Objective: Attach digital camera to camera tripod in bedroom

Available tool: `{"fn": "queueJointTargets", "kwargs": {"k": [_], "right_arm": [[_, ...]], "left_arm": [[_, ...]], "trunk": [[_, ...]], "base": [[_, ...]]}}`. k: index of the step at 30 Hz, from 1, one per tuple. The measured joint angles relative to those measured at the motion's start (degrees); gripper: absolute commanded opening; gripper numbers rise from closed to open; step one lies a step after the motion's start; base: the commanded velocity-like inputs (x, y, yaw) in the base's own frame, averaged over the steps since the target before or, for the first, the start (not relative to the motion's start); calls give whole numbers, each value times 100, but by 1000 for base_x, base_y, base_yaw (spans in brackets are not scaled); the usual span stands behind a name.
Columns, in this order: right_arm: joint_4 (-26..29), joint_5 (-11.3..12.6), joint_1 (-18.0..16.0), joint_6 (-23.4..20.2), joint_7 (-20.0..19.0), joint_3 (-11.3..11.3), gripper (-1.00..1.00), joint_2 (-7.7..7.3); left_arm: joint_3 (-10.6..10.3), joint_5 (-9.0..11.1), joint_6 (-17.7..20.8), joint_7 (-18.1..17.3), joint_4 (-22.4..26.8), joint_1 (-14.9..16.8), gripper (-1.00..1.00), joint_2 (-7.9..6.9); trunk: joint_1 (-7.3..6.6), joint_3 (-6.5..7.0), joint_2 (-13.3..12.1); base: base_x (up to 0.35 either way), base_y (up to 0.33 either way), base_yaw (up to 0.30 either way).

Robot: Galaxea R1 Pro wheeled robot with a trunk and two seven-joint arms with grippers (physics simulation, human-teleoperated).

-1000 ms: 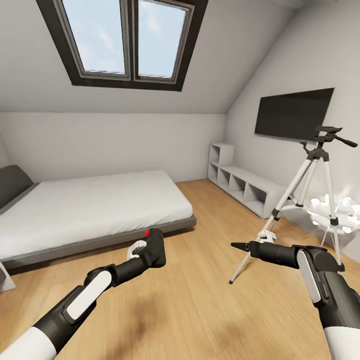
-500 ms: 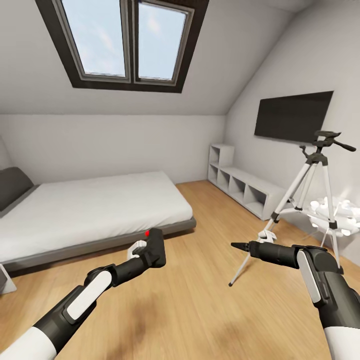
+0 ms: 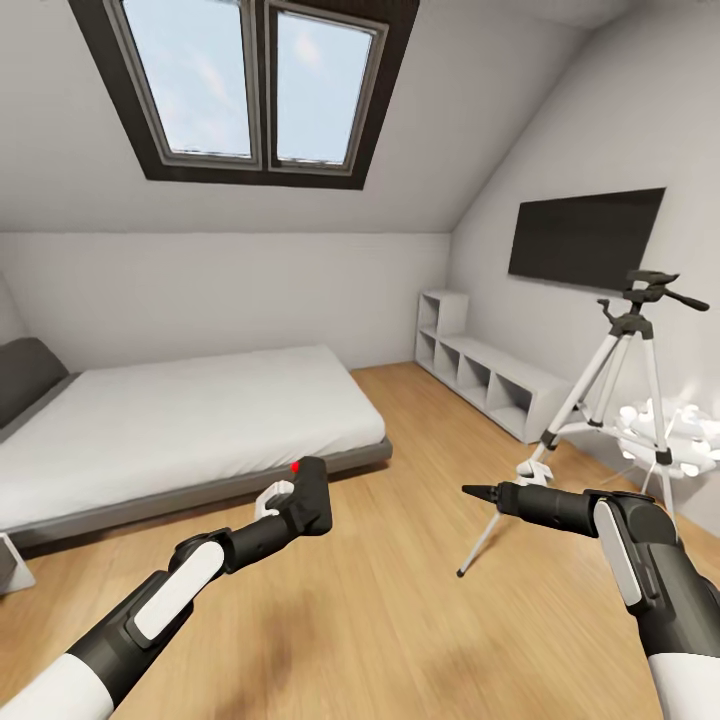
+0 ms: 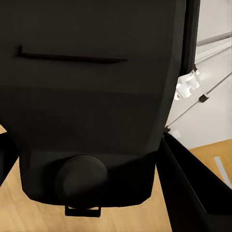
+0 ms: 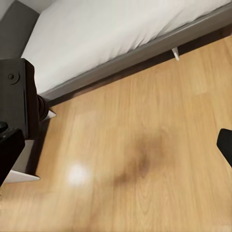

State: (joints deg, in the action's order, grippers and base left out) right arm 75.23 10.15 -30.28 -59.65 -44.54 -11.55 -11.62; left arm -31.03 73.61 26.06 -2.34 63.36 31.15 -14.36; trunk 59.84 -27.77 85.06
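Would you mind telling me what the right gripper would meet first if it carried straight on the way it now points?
Probably the digital camera held in the left gripper, since the right gripper points leftward across at it; depth is uncertain.

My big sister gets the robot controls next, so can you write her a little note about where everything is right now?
Left gripper: shut on the digital camera, held up in front of the robot over the wood floor, its red dot on top.
Right gripper: holds nothing, open, pointing left at about the same height.
The camera tripod stands ahead on the right, by the wall under the TV, near the white shelf. The bed lies to the left.
Done: camera picked up, robot in the bedroom.
Left: get closer to the tripod and attach the camera to its black head.
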Motion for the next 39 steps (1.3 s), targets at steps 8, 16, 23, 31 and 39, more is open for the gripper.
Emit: {"fn": "queueJointTargets", "kwargs": {"k": [8, 16, 23, 31, 39], "right_arm": [[0, 2, 0, 0, 3, 0, 100, 2], [0, 0, 0, 0, 4, 0, 100, 2], [-14, 3, 0, 0, 9, 0, 100, 2], [-17, 2, 0, 0, 12, 6, 100, -2], [-11, 1, 0, 0, 13, 4, 100, -1]], "left_arm": [[0, -9, 2, 12, 14, 0, -100, 7], [0, -117, -1, 20, 33, 0, -100, 12], [0, -187, -3, 19, 21, 0, -100, 15], [0, -202, 0, 13, 11, 0, -100, 16], [0, -203, -3, 13, 1, 0, -100, 16]], "trunk": [[-176, 144, -321], [-352, 287, -642], [-505, 413, -923], [-681, 557, -1244], [-857, 701, -1565]], "base": [[0, 0, 0], [0, 0, 0], [0, 0, 0], [0, 0, 0], [0, 0, 0]]}}
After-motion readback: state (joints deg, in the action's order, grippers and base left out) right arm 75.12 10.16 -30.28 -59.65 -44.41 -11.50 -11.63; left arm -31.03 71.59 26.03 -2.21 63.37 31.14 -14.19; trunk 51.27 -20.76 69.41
